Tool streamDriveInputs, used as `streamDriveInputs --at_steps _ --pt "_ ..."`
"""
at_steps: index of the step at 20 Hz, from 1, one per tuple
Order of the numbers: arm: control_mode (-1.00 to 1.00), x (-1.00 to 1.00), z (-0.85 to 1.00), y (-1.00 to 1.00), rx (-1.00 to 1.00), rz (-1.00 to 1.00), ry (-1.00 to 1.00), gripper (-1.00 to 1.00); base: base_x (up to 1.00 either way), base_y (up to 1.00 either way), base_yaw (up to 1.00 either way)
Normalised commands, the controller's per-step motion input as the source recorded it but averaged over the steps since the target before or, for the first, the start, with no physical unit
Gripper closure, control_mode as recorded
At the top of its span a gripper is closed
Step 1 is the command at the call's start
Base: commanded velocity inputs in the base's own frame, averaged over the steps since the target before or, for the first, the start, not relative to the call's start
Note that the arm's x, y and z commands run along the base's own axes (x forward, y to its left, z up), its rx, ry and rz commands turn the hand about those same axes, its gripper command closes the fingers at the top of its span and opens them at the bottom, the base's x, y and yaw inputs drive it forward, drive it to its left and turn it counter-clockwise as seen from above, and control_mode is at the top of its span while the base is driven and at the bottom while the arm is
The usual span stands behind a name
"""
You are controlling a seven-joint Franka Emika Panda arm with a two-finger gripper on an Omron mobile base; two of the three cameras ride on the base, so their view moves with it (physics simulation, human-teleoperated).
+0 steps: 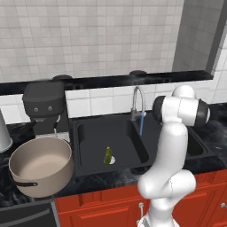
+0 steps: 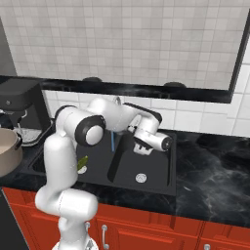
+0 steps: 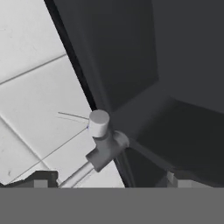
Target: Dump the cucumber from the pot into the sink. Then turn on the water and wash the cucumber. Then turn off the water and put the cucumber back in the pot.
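The cucumber [image 1: 107, 154], a short yellowish-green stick, lies by the drain in the left basin of the black sink [image 1: 88, 150]; the right base view has the cucumber [image 2: 82, 162] there too. A thin blue stream [image 1: 142, 124] falls from the silver faucet [image 1: 138, 101] into the sink. The beige-grey pot [image 1: 40, 166] stands on the counter left of the sink, with nothing in it. My gripper [image 3: 107, 181] is open and holds nothing. It hovers close over the faucet's base and its small cylindrical handle [image 3: 99, 122], at the back of the sink by the tiled wall.
A black coffee machine [image 1: 44, 106] stands behind the pot. The right basin [image 2: 141, 177] has a silver drain. Black marble counter [image 2: 215, 171] runs to the right. My arm's elbow [image 1: 181, 111] hangs over the sink's right side. Red cabinets [image 1: 102, 204] lie below.
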Motion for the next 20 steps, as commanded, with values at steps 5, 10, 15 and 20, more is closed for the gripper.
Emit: streamDriveInputs --at_steps 5,10,15,20 --pt "-1.00 0.44 -0.17 0.04 0.00 0.01 0.00 -1.00 0.00 0.00 0.00" --pt "-1.00 0.49 -0.18 0.14 0.00 0.00 0.00 -1.00 0.00 0.00 0.00" --pt "-1.00 0.44 -0.18 0.10 0.00 0.01 0.00 -1.00 0.00 0.00 0.00" --pt "-1.00 0.42 -0.21 0.03 0.00 0.00 0.00 -1.00 0.00 0.00 0.00"
